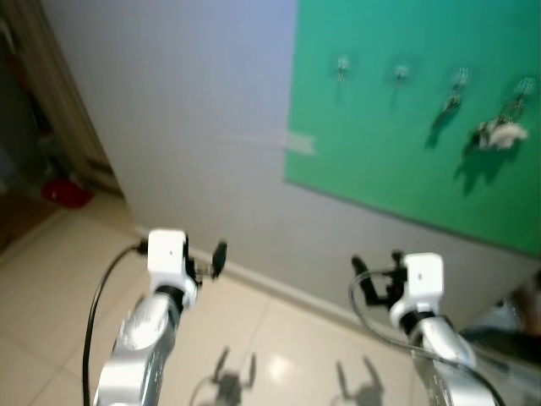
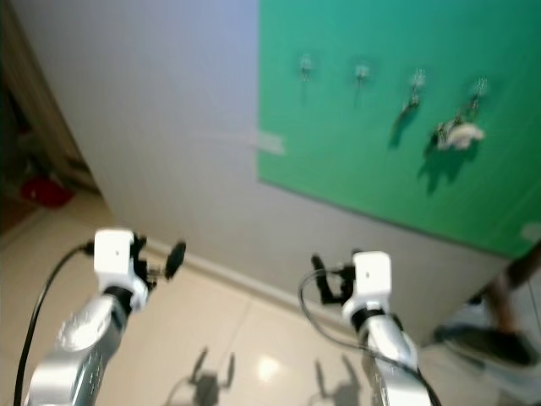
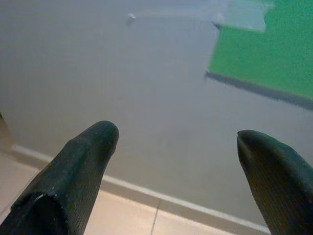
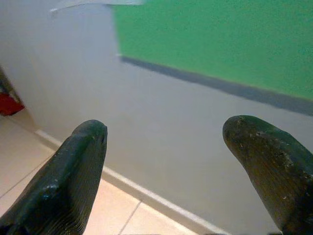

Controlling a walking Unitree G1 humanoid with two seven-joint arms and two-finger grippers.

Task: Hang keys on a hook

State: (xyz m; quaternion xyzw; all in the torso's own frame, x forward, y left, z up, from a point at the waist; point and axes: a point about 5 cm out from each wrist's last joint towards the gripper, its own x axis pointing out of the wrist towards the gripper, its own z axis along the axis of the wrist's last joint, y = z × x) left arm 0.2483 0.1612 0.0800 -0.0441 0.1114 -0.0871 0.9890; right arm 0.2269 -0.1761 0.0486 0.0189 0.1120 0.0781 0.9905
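well, clear of the hooks

both claws, left claw (image 1: 218, 258) and right claw (image 1: 372, 279), hang spread apart and empty. keys (image 1: 500, 134) seem already on the far-right hook (image 1: 524, 86) of the green board (image 1: 380, 101); i'd confirm before reaching.

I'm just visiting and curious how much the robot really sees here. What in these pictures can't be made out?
- Hooks on the green board: too small and blurred in the head views to tell their shape.
- The pale bundle on the far-right hook: blurred; keys or not, cannot tell.
- Red thing by the doorway: too blurred to identify.
- Dark shape at lower right: cut off by the picture edge.
- Left gripper and right gripper: open, holding nothing.
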